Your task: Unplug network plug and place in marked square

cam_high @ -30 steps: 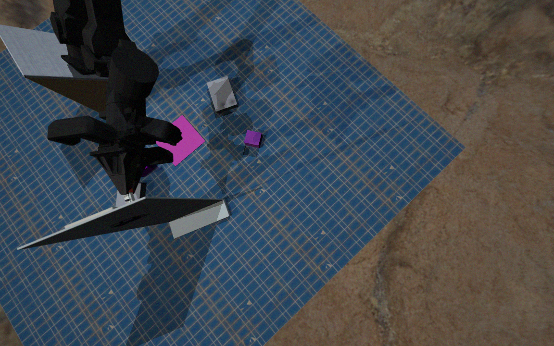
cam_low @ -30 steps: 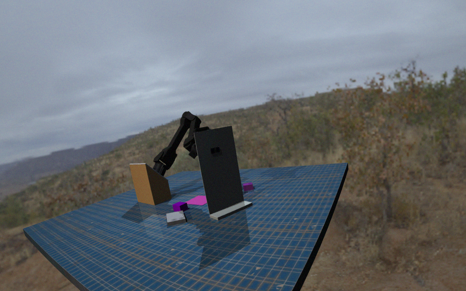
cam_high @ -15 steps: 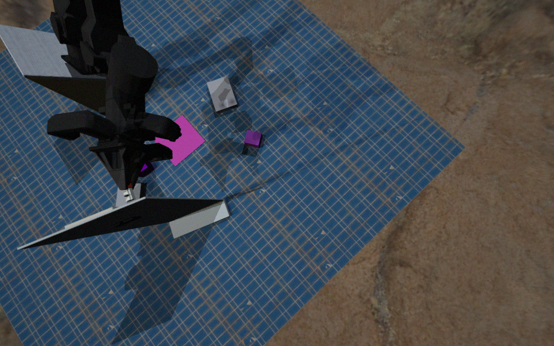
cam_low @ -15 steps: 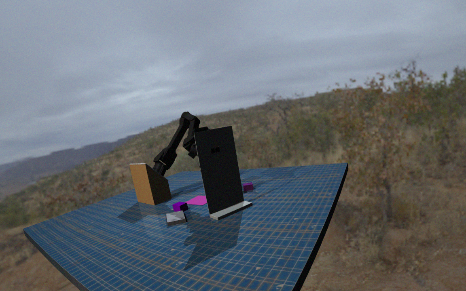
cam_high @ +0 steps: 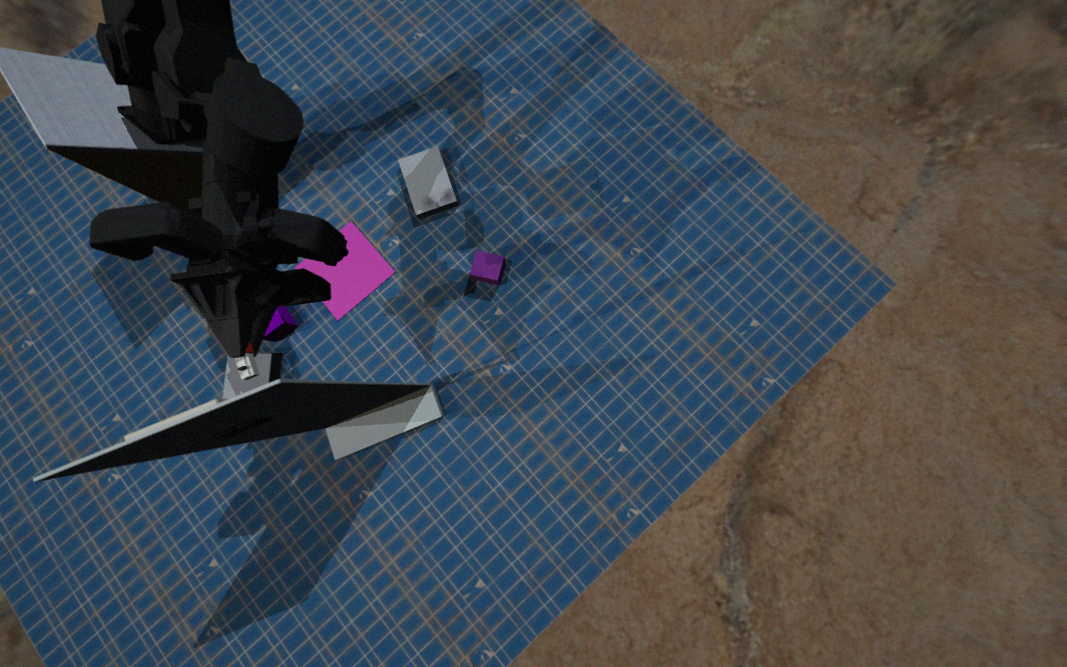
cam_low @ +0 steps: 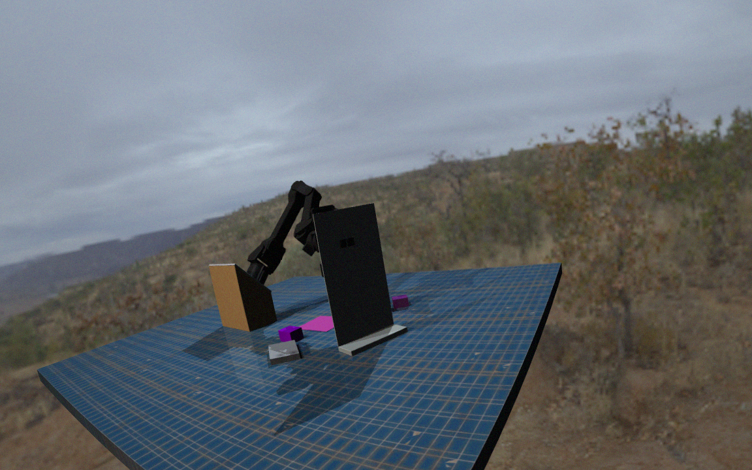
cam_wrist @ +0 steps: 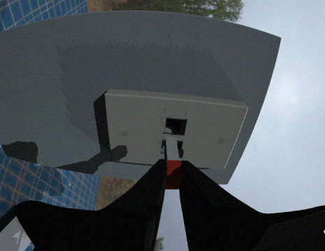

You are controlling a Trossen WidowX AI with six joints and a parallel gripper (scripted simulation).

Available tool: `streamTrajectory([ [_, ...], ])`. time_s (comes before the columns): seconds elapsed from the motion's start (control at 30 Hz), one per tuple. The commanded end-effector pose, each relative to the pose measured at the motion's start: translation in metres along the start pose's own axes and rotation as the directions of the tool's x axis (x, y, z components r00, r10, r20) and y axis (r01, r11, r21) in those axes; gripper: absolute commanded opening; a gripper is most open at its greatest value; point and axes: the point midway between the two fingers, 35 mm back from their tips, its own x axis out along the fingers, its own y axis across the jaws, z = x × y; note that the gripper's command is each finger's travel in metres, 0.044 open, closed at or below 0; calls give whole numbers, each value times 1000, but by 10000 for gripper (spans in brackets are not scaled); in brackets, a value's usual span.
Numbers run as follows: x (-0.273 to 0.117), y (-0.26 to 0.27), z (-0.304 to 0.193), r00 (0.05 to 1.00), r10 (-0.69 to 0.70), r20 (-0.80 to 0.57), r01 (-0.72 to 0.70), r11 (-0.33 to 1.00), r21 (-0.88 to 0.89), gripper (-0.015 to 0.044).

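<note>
Top view shows the gripper (cam_high: pixel 241 351) (cam_wrist: pixel 173 166) pointing toward the upright panel (cam_high: pixel 272 406) (cam_wrist: pixel 152 70), gripping the plug (cam_high: pixel 248 367) (cam_wrist: pixel 174 174).

Open, dry hill country (scrubby bushes (cam_low: pixel 630 245), bare brown earth (cam_high: pixel 976 332)) beneath an overcast sky (cam_low: pixel 309 87) (cam_wrist: pixel 298 104).
</note>
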Motion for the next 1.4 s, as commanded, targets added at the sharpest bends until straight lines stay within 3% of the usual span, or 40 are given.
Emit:
streamTrajectory([
  [0.0,-2,0,-1,1000,-1,-4,1,1000,2,0],
  [1.37,-22,0,-4,1000,0,-4,0,1000,2,0],
])
